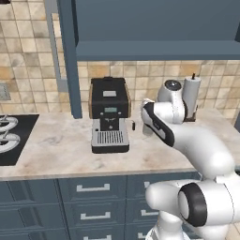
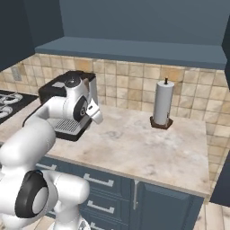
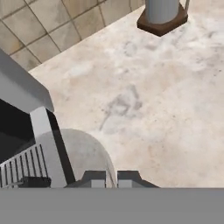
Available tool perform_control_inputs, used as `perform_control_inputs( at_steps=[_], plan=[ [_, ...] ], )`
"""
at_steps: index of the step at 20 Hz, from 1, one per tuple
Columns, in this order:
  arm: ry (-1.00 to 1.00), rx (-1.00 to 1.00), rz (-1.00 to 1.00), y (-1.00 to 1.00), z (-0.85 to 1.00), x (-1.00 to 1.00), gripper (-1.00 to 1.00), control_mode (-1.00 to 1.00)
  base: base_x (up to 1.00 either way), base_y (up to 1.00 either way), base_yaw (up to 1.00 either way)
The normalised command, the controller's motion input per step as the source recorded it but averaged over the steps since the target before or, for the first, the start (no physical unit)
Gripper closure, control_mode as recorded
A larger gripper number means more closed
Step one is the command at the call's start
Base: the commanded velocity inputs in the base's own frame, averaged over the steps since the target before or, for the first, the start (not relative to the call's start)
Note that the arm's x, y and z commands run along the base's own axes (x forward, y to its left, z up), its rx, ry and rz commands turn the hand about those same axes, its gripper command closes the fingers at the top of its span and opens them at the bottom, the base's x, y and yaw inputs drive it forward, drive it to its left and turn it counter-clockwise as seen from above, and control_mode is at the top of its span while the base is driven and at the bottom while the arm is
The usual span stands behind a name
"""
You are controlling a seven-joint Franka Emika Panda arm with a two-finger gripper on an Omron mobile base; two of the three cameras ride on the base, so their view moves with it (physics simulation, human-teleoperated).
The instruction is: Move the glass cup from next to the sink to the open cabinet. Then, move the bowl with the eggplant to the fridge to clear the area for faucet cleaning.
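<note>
In the hand view my gripper (image 3: 111, 178) has its two fingertips close together, shut on the thin wall of the glass cup (image 3: 83, 151), a translucent grey round shape just above the counter. From the left base view the cup (image 1: 147, 130) shows faintly beside my hand, right of the coffee machine. Above the counter, the open cabinet (image 1: 154, 47) shows its blue shelf (image 2: 134, 49). The bowl with the eggplant, the sink and the fridge are out of view.
A black coffee machine (image 1: 109, 115) stands close to the left of my hand (image 2: 92, 110). A paper towel holder (image 2: 162, 105) stands by the back wall. The stove (image 1: 9, 136) lies far left. The open cabinet door (image 1: 68, 56) hangs over the counter (image 1: 56, 150).
</note>
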Motion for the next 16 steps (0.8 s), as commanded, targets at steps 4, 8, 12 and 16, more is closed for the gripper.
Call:
perform_control_inputs(
  at_steps=[4, 8, 12, 16],
  plan=[
    [-0.27, -0.16, -0.18, -0.27, 1.0, 0.0, 1.0, -1.0, 0.0, 0.0, 0.0],
    [-0.45, -0.11, -0.1, -0.3, 1.0, -0.04, 1.0, -1.0, 0.0, 0.0, 0.0],
    [-0.46, -0.01, -0.02, -0.21, 1.0, -0.01, 1.0, -1.0, 0.0, 0.0, 0.0],
    [-0.55, -0.12, 0.0, -0.2, 1.0, -0.09, 1.0, -1.0, 0.0, 0.0, 0.0]
  ],
)
